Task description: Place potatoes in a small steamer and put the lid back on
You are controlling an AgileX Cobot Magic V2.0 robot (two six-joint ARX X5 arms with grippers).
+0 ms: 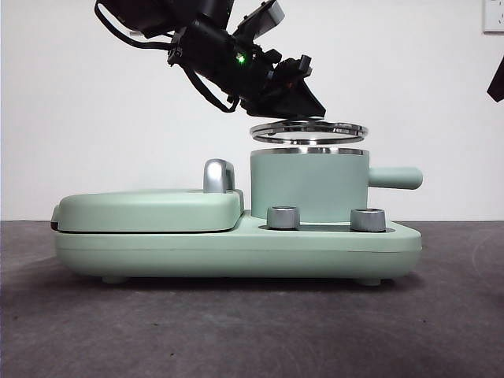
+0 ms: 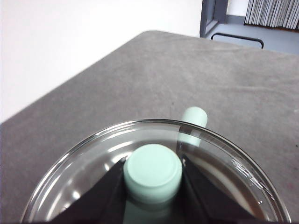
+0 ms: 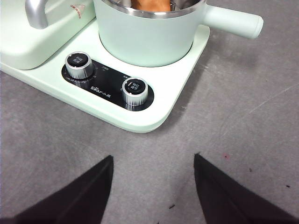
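The mint-green steamer stands on the right of the cooker base, its stubby handle pointing right. The orange-brown potato shows inside it in the right wrist view. My left gripper comes down from the upper left and is shut on the green knob of the glass lid. The lid hangs level just above the steamer's steel rim, with a thin gap. My right gripper is open and empty over the table, on the dials' side of the steamer.
The flat green grill plate with its chrome handle lies left of the steamer on the same base. Two steel dials sit on the base's front. The right arm shows as a black tip.
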